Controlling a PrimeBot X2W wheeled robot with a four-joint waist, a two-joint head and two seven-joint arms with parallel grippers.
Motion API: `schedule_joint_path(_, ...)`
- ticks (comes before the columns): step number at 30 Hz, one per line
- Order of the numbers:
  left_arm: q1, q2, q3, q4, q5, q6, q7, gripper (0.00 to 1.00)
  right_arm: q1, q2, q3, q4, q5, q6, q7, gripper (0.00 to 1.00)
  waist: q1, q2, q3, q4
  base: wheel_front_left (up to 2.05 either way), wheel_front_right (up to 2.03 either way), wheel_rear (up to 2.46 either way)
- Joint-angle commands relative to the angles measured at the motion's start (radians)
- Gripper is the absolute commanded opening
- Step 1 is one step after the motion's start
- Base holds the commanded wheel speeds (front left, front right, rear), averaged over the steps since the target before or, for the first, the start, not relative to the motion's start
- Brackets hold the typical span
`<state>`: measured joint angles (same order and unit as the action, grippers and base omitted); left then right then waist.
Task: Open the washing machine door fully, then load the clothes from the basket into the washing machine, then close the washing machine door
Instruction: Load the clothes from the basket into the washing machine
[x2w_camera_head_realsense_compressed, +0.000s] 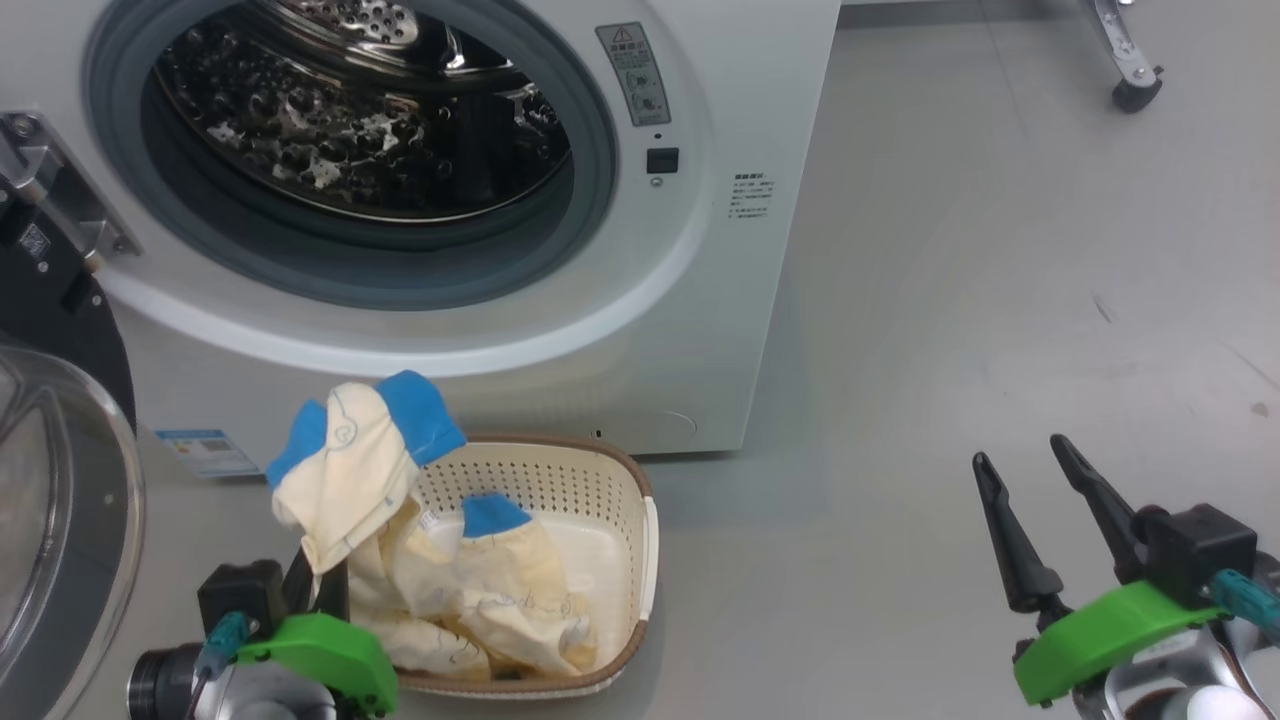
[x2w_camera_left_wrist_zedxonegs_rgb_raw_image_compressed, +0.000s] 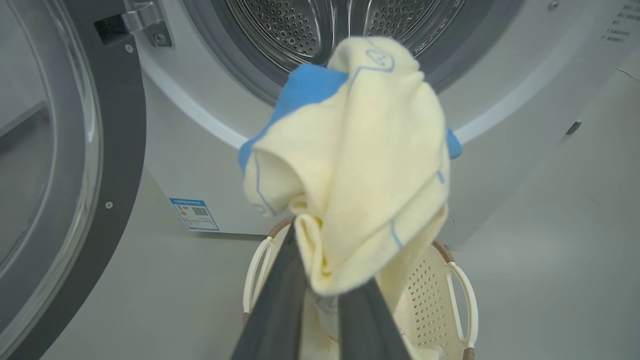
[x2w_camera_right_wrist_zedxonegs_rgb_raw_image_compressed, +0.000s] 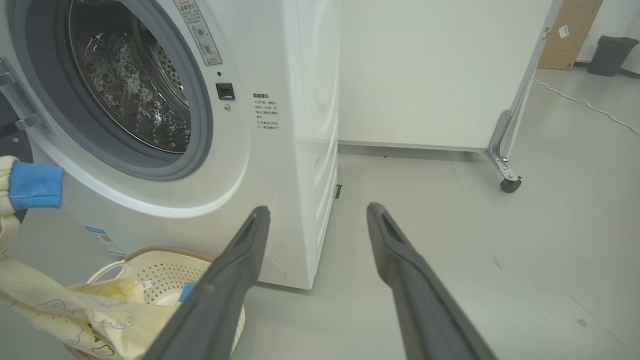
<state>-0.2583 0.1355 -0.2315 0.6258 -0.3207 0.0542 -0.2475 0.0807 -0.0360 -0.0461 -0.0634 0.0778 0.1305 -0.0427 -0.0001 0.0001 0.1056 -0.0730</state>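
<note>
The basket is sitting on the floor just before the washing machine, below its open mouth. The washing machine door is standing swung out at the left. The clothes are lying in the basket, with one piece rising above its left end, pinched in the left gripper and seemingly trailing into the heap. The right gripper is hovering well to the right, over the floor.

Grey floor — washing machine and basket standing on it

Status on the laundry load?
Left gripper shut on clothes, held over basket. Right gripper open, idle. Washing machine door open, nothing blocking drum.
</note>
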Motion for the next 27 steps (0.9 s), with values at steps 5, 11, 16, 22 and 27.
schedule_joint_path(5, 0.019, 0.039, 0.027, -0.114, 0.021, 0.018, -0.014, 0.0, 0.021, -0.014, 0.009, -0.052, -0.011, 0.0, 0.017, 1.0, 0.0001, -0.0001, -0.061, 0.028, 0.0, 0.0, 0.0)
schedule_joint_path(11, 0.063, 0.056, 0.016, -0.22, 0.031, 0.037, 0.008, 0.0, 0.058, -0.014, -0.002, -0.067, -0.015, 0.0, 0.024, 1.0, 0.0001, -0.0001, -0.095, 0.047, 0.0, 0.0, 0.0)
schedule_joint_path(16, 0.097, 0.067, 0.013, -0.303, 0.033, 0.054, 0.033, 0.0, 0.072, -0.014, -0.002, -0.101, -0.046, 0.0, 0.029, 1.0, 0.0001, -0.0001, -0.107, 0.051, 0.0, 0.0, 0.0)
schedule_joint_path(22, 0.127, 0.074, 0.008, -0.37, 0.03, 0.067, 0.059, 0.0, 0.081, -0.014, -0.024, -0.163, -0.047, 0.0, 0.048, 1.0, 0.0001, -0.0001, -0.114, 0.05, 0.0, 0.0, 0.0)
schedule_joint_path(27, 0.137, 0.078, 0.006, -0.394, 0.027, 0.075, 0.068, 0.0, 0.095, -0.014, -0.042, -0.184, -0.044, 0.0, 0.061, 1.0, 0.0001, -0.0001, -0.114, 0.048, 0.0, 0.0, 0.0)
